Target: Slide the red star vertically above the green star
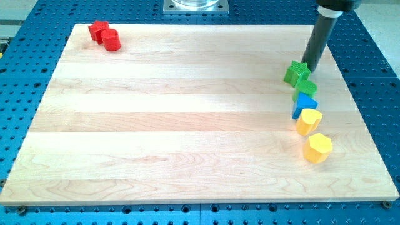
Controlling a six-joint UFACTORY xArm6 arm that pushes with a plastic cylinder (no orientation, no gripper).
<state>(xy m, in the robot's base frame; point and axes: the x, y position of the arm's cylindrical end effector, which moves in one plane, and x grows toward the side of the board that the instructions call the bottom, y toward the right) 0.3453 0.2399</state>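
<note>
My tip [310, 67] is resting on the wooden board [187, 125] near its right edge toward the view's top, and it is touching or sitting just beside the upper right side of the green star [295, 72]; the rod is a bare stick with nothing clamped on it. Just below the green star, a second green block [305, 86] is lying against it, followed downward by a blue block [304, 104], a yellow block [308, 120] and, a little apart, a yellow hexagon [318, 147]. Far across the board, at the view's top left, the red star [98, 30] is sitting touching a red cylinder [112, 40].
</note>
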